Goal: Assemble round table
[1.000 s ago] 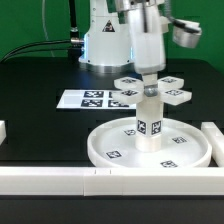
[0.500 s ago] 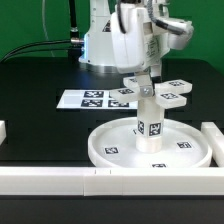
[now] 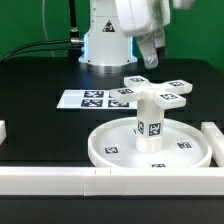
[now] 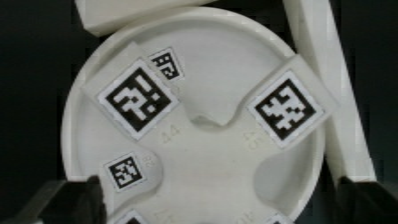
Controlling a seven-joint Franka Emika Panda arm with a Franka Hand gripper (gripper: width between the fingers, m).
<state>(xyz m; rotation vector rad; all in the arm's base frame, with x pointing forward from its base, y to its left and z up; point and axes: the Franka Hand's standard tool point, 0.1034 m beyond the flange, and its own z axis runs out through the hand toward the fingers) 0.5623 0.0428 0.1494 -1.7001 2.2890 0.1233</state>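
Released and spread apart, the jaws of the gripper [image 3: 148, 55] hold nothing; in the exterior view the two fingers hang in the air above the parts and touch none of them. In the wrist view the dark fingertips [image 4: 63, 196] show only at the edge of the picture, with the white plastic between and beyond them.

Below the gripper, and apart from it, the cross-shaped four-arm piece [image 3: 158, 89] sits level on top of the short cylinder leg [image 3: 150, 120]. Its arms each bear a black-and-white square tag. The leg stands upright at the middle of the large rimmed round disc [image 3: 108, 150], which lies flat on the black table [image 3: 40, 85] near the front edge, toward the exterior view's right. Tags lie on the disc's floor around the leg, and two face outward on the leg's side.

The wrist view looks down on the cross-shaped piece [image 4: 214, 110], with several tags visible.

Behind the disc, toward the middle of the table, the marker board [image 3: 88, 99] lies flat. White rectangular border blocks [image 3: 60, 181] run along the table's front edge, another stands at the disc's right in the exterior view [image 3: 214, 139].
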